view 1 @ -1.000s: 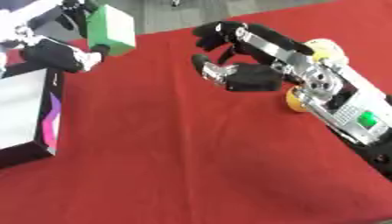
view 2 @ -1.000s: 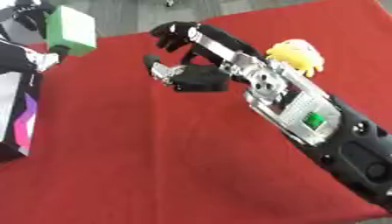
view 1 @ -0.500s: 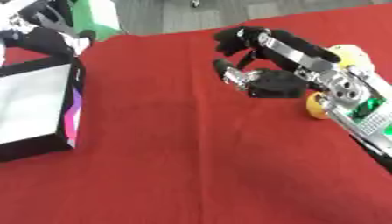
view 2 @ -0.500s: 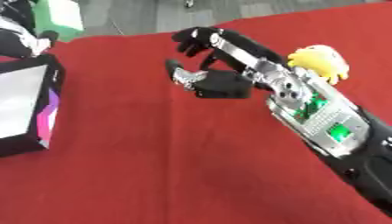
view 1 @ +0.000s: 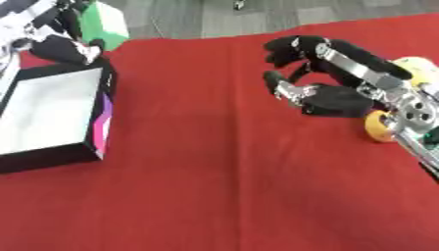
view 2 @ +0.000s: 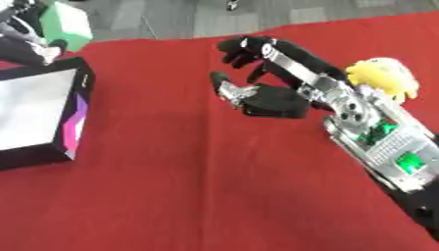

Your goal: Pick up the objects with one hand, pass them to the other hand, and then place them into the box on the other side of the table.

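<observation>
A green cube (view 2: 65, 27) is held up at the top left, with my left hand (view 1: 53, 43) shut on it, just beyond the far right corner of the box (view 1: 101, 112). The box has black walls and a white inside and lies on the red cloth at the left. My right hand (view 1: 336, 101) hovers over the cloth right of centre. Its fingers (view 1: 296, 47) are relaxed and hold nothing. A yellow toy (view 2: 382, 76) lies beside my right forearm, partly hidden by it.
The red cloth (view 1: 214, 186) covers the table, and grey floor shows past its far edge. The box's right wall has a pink and purple stripe (view 1: 104, 120).
The whole picture has shifted, bringing more of the box into view. My left hand with the green cube now sits closer to the box's far corner. The right hand stays empty.
</observation>
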Action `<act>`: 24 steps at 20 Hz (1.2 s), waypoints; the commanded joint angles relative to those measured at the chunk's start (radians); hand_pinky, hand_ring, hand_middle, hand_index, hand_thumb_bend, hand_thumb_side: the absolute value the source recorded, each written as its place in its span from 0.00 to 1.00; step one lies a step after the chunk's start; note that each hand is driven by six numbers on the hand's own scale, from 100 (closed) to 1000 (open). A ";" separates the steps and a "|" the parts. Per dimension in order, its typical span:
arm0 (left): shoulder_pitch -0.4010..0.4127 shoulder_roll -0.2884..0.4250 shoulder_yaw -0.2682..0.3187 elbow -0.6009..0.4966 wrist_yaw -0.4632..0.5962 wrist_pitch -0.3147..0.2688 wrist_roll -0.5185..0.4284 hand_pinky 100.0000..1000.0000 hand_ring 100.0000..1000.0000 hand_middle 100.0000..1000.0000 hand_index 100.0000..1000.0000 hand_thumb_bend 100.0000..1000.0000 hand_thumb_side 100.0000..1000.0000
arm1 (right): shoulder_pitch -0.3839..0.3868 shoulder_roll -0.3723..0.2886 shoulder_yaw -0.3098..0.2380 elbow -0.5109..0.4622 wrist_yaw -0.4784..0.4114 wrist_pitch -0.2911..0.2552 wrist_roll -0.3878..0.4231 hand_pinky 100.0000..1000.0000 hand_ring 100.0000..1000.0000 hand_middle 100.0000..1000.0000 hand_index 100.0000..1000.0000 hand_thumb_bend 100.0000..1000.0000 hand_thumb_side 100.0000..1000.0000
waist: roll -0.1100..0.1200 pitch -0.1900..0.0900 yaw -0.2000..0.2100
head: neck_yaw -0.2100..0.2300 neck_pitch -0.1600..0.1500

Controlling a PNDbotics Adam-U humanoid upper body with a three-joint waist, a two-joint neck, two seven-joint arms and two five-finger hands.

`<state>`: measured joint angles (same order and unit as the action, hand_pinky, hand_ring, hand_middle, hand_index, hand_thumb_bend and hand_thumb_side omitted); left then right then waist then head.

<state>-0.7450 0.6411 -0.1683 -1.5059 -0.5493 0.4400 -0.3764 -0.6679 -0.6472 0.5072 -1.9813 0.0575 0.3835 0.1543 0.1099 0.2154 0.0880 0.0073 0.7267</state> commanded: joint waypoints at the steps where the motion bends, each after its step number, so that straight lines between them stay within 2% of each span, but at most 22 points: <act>1: -0.002 0.052 0.029 0.029 -0.017 0.002 0.012 0.72 0.69 0.41 0.36 0.00 0.06 | -0.009 -0.020 -0.011 -0.019 0.008 -0.004 -0.002 0.68 0.82 0.76 0.89 0.06 0.60 | -0.012 -0.014 0.000 | 0.014 -0.010; 9: 0.039 0.072 0.058 0.099 -0.046 0.008 0.040 0.72 0.69 0.41 0.36 0.00 0.06 | -0.006 -0.023 -0.012 -0.019 0.011 -0.009 -0.004 0.68 0.82 0.76 0.89 0.10 0.59 | -0.015 -0.011 -0.002 | 0.028 -0.007; 17: 0.055 0.074 0.064 0.161 -0.076 0.009 0.044 0.73 0.70 0.42 0.38 0.02 0.07 | -0.005 -0.025 -0.016 -0.019 0.012 -0.014 -0.007 0.68 0.82 0.76 0.89 0.12 0.58 | -0.018 -0.009 -0.006 | 0.040 -0.002; 21: 0.054 0.067 0.067 0.191 -0.089 0.004 0.037 0.74 0.72 0.46 0.47 0.09 0.05 | -0.006 -0.025 -0.017 -0.019 0.010 -0.014 -0.008 0.68 0.82 0.76 0.89 0.12 0.58 | -0.018 -0.009 -0.007 | 0.038 -0.003; 24: 0.052 0.063 0.070 0.211 -0.104 -0.003 0.026 0.76 0.75 0.54 0.59 0.11 0.05 | -0.005 -0.025 -0.017 -0.019 0.009 -0.012 -0.009 0.68 0.82 0.76 0.89 0.12 0.58 | -0.018 -0.008 -0.008 | 0.036 -0.005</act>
<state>-0.6779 0.6698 -0.1170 -1.2944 -0.6434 0.4409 -0.3472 -0.6598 -0.6488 0.5048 -1.9813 0.0656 0.3726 0.1475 0.1086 0.2155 0.0797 0.0418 0.7271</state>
